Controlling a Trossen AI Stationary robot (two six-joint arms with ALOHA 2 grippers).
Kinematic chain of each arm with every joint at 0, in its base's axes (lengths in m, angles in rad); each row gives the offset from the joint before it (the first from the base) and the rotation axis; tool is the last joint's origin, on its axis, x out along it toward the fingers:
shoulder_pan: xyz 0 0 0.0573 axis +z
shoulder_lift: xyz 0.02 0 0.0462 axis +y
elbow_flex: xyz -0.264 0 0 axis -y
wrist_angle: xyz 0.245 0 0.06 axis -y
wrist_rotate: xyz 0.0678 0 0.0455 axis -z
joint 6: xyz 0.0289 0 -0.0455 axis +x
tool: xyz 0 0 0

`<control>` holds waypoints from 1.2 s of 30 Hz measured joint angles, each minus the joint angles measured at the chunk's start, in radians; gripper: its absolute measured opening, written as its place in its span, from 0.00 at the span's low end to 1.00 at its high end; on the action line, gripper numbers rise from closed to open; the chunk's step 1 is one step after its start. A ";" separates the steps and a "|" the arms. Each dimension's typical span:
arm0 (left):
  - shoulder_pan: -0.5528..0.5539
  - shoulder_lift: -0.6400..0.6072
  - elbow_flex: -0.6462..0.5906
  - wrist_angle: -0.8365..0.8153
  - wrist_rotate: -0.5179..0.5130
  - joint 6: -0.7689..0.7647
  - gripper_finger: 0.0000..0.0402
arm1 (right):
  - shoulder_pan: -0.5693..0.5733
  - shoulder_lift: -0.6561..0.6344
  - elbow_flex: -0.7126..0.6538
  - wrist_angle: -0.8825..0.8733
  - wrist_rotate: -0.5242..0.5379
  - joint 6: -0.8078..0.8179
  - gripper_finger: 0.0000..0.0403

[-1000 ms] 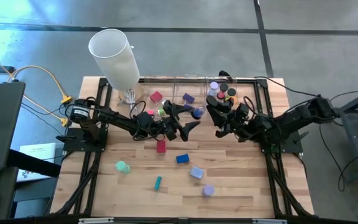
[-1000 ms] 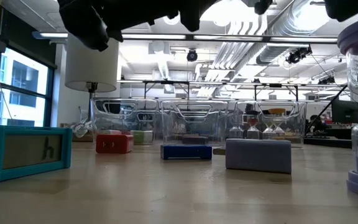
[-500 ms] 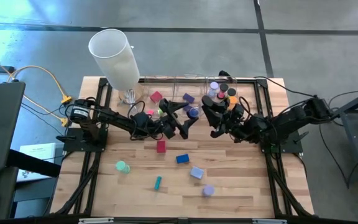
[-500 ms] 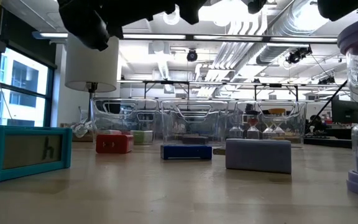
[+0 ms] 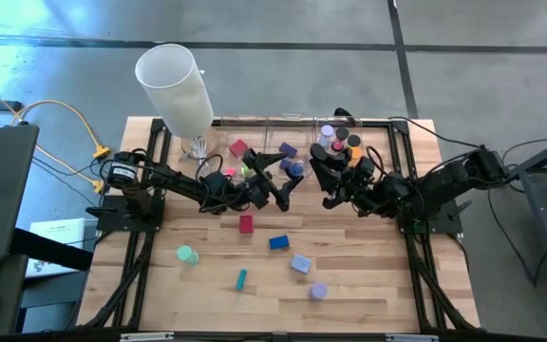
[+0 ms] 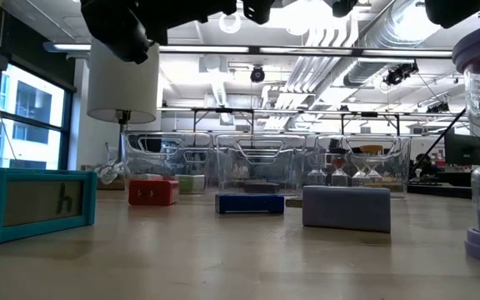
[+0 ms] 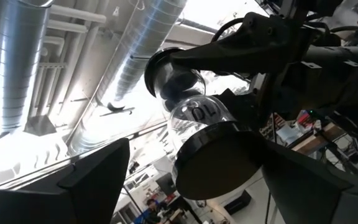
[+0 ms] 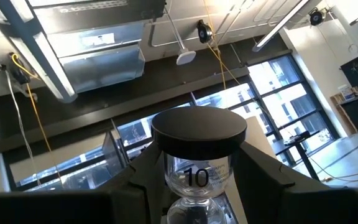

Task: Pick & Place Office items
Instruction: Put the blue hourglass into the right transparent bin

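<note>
- clear bins (image 5: 272, 133) sit in a row along the far edge of the table (image 5: 368, 304); in the high view a red block (image 5: 239, 148) lies in the left part of the row, a purple block (image 5: 288, 150) in the middle part
- the right-hand bin holds a bunch of little sand timers (image 5: 340, 141) standing upright, with lavender, orange, black and red caps; the low view shows them through the clear wall
- tall white cylinder (image 5: 174, 85) stands at the far left corner, just beside the bins
- right gripper (image 5: 330, 186) is up in the air over the middle of the table, in front of the bins, clamped on a black-capped sand timer (image 8: 197, 174) marked "10"; its fingers sit on either side of the glass
- left gripper (image 5: 281, 186) hangs just beside it, also raised, fingers spread wide; the timer's cap shows in its gap, but can't tell if it touches
- loose pieces on the near half: red block (image 5: 246, 223), blue block (image 5: 278, 242), lavender block (image 5: 300, 264), green-capped sand timer, teal stick (image 5: 241, 278), lavender-capped sand timer, all apart from each other
- bare wood runs along the near edge and down both side edges; both grippers hang high above the loose pieces
</note>
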 joint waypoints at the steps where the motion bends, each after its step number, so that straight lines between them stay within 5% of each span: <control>1: 0.000 0.000 0.001 0.000 0.000 0.000 0.85 | 0.000 0.000 0.000 0.000 -0.001 0.000 0.35; 18: 0.000 0.001 0.007 -0.003 0.007 -0.018 0.52 | 0.000 -0.001 0.000 -0.025 -0.002 0.021 0.35; 32: -0.032 0.001 0.008 0.003 -0.033 0.031 0.50 | 0.002 -0.001 0.000 -0.049 -0.009 0.034 0.35; 36: -0.043 0.001 0.009 0.010 -0.033 0.048 0.50 | 0.003 0.000 -0.001 -0.059 -0.012 0.049 0.46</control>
